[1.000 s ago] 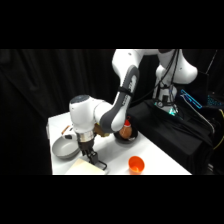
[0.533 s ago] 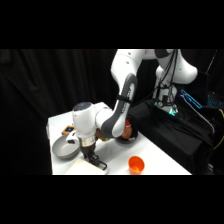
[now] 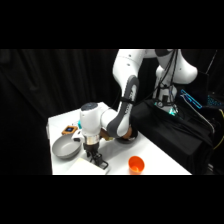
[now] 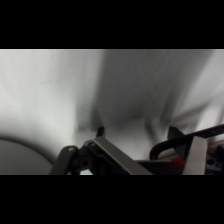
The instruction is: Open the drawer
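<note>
Under the hand (image 3: 95,158), drawer (image 4: 197,156), white front, black handle

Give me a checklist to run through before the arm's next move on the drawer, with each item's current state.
1. Gripper down low over the table, near its front edge: ok.
2. Drawer handle in sight: ok. The wrist view shows a thin black curved bar, probably the handle.
3. Gripper holding that handle: not yet.
4. Room beside the grey bowl: not ok. It sits close beside the gripper, so the room looks tight.
5. Orange cup away from the gripper: ok.
</note>
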